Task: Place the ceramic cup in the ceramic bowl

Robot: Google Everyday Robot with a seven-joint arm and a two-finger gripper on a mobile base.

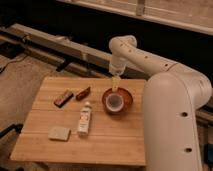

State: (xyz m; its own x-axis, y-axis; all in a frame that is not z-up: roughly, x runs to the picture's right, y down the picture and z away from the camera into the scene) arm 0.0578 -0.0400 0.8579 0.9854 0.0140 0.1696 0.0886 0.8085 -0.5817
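The ceramic cup (pixel 115 102), small and pale, sits upright inside the ceramic bowl (pixel 125 96), an orange-red glossy bowl on the right part of the wooden table (pixel 60 150). My gripper (pixel 115 83) hangs from the white arm just above the bowl's far rim, a little above and behind the cup. A pale upright strip shows between the gripper and the cup.
A white bottle with a label (pixel 85 118) lies left of the bowl. A brown bar (pixel 63 98) and a reddish-brown packet (pixel 83 93) lie at the back left, a pale sponge-like block (pixel 59 133) at the front left. My white arm shows beside the table's right edge.
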